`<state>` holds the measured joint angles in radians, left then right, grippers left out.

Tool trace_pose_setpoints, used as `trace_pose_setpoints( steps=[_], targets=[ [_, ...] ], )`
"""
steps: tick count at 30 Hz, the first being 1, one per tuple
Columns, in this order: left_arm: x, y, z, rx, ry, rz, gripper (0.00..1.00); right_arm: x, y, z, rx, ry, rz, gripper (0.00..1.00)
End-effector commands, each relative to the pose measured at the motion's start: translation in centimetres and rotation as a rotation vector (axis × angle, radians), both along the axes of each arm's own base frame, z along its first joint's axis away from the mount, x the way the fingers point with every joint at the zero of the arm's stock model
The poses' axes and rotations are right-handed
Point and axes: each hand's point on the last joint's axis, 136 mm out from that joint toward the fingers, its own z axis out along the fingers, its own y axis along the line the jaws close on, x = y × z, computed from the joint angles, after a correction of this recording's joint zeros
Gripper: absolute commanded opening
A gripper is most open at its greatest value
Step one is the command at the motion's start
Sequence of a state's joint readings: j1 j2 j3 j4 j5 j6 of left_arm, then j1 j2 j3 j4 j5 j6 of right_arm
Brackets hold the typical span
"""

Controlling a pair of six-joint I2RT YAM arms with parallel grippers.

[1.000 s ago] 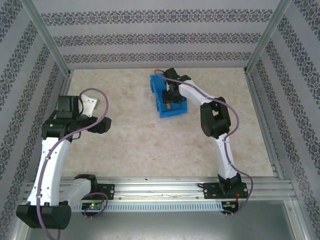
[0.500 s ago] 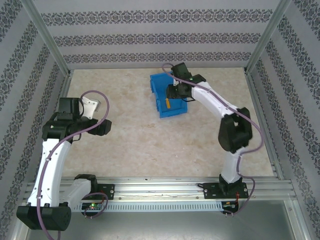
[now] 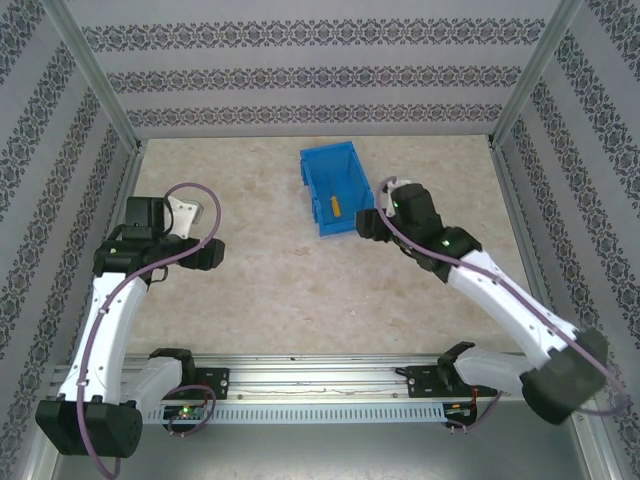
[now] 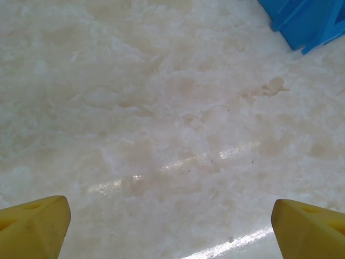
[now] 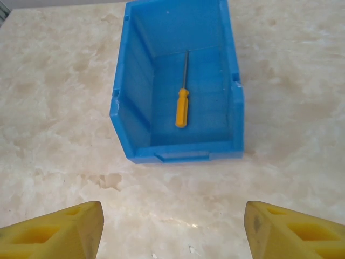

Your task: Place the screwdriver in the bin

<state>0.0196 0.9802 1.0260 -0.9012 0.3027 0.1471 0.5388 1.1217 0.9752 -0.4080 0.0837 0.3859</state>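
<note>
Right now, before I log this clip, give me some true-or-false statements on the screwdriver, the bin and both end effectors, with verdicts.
1. The screwdriver lies inside the bin. True.
2. The right end effector is shut on the screwdriver. False: it is open, holds nothing and sits clear of the bin, above the table.
3. The screwdriver's handle points toward the bin's low front. True.
4. The left end effector hovers over the bin. False: it is open over bare table, with the bin off to one side.

2 white arms with black joints, purple cables, green lights, and yellow fingertips (image 5: pixel 54 229).
</note>
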Motion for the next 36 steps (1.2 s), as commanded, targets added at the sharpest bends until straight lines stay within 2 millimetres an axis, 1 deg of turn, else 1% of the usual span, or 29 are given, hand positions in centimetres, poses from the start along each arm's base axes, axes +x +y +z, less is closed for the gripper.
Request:
trace_pose_setpoints(
  steps=[1, 3, 5, 6, 7, 8, 10, 13, 15, 19, 22, 25, 26, 28, 30, 36],
  targets=[
    [1.2, 0.3, -0.2, 0.01, -0.028, 0.022, 0.95, -1.8, -1.6, -0.2, 0.008, -0.022, -0.026, 0.7],
    [1.6, 0.5, -0.6, 0.02, -0.03, 0.03, 0.94, -3.1, -2.7, -0.8, 0.009, -0.021, -0.048, 0.7],
    [2.0, 0.8, -0.9, 0.03, -0.033, 0.043, 0.94, -4.2, -3.7, -1.2, 0.014, -0.029, -0.07, 0.73],
    [2.3, 1.1, -1.1, 0.037, -0.037, 0.058, 0.95, -4.7, -4.3, -1.4, 0.02, -0.036, -0.086, 0.79],
    [2.5, 1.3, -1.1, 0.046, -0.048, 0.074, 0.96, -5.2, -4.8, -1.5, 0.025, -0.047, -0.097, 0.9],
    [2.7, 1.5, -1.2, 0.049, -0.057, 0.086, 1.0, -5.5, -5.1, -1.6, 0.027, -0.057, -0.104, 0.98],
    [3.1, 1.8, -1.1, 0.05, -0.086, 0.106, 0.99, -6.2, -6.0, -1.6, 0.018, -0.085, -0.119, 0.98],
    [3.7, 2.1, -0.9, 0.05, -0.14, 0.138, 0.99, -6.5, -7.0, -1.2, 0.001, -0.109, -0.145, 0.98],
    [4.1, 2.6, -0.7, 0.055, -0.186, 0.172, 0.99, -6.6, -6.9, -0.9, -0.004, -0.119, -0.129, 0.98],
    [4.8, 3.5, 0.0, 0.063, -0.305, 0.228, 0.99, -6.4, -6.7, -0.9, -0.013, -0.13, -0.114, 0.98],
    [5.3, 4.1, -0.4, 0.066, -0.364, 0.275, 0.99, -6.0, -6.6, -1.1, -0.01, -0.159, -0.114, 0.98],
    [5.9, 4.4, -1.1, 0.068, -0.413, 0.292, 0.99, -5.6, -5.2, -0.9, -0.004, -0.217, -0.029, 0.98],
    [6.1, 4.5, -1.4, 0.066, -0.424, 0.297, 0.99, -5.5, -5.1, -0.9, -0.019, -0.231, -0.013, 0.98],
    [6.5, 4.6, -1.8, 0.071, -0.459, 0.3, 0.99, -4.9, -6.0, -0.9, -0.073, -0.254, -0.052, 0.98],
    [7.0, 4.7, -2.2, 0.075, -0.494, 0.299, 0.99, -4.4, -6.5, -0.7, -0.122, -0.292, -0.061, 0.98],
    [8.0, 4.6, -3.2, 0.05, -0.598, 0.301, 0.99, -3.3, -8.2, -0.6, -0.236, -0.457, -0.101, 0.98]
  ],
)
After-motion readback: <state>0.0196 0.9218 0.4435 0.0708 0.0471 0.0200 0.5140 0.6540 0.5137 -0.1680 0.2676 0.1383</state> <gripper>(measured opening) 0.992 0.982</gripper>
